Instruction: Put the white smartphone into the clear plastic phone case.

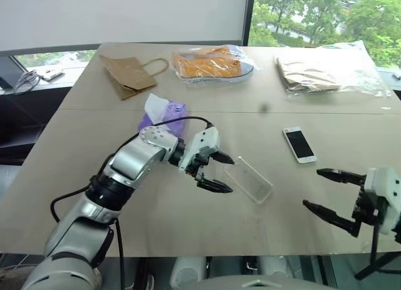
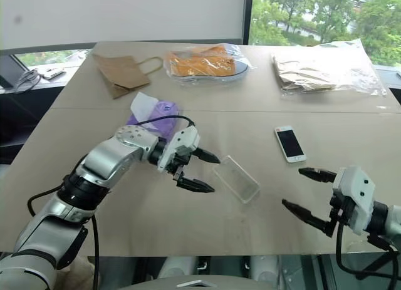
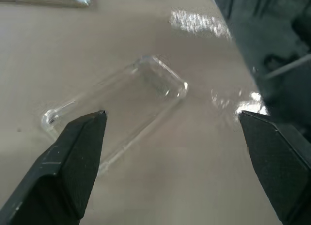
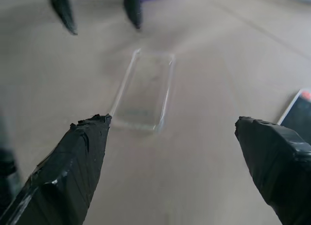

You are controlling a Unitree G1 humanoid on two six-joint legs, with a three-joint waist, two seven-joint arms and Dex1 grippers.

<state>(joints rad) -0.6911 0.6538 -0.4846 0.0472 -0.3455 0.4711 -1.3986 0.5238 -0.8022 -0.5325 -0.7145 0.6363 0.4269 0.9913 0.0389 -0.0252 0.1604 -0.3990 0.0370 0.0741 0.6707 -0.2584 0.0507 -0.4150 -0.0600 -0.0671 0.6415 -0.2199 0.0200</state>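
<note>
Though its glossy edges give it away, the clear plastic phone case is nearly see-through and hard to pick out against the table, lying flat and empty near the middle. The left gripper hovers just beside the case's far-left end, fingers spread wide, holding nothing and not touching it. The white smartphone lies screen up, apart from the case, farther back and toward the right. In the right wrist view the phone is cut off at the edge, just a corner showing. The right gripper hangs at the table's right front, fingers wide and empty, well short of both case and phone. A purple tissue pack sits partly hidden behind the left arm.
</note>
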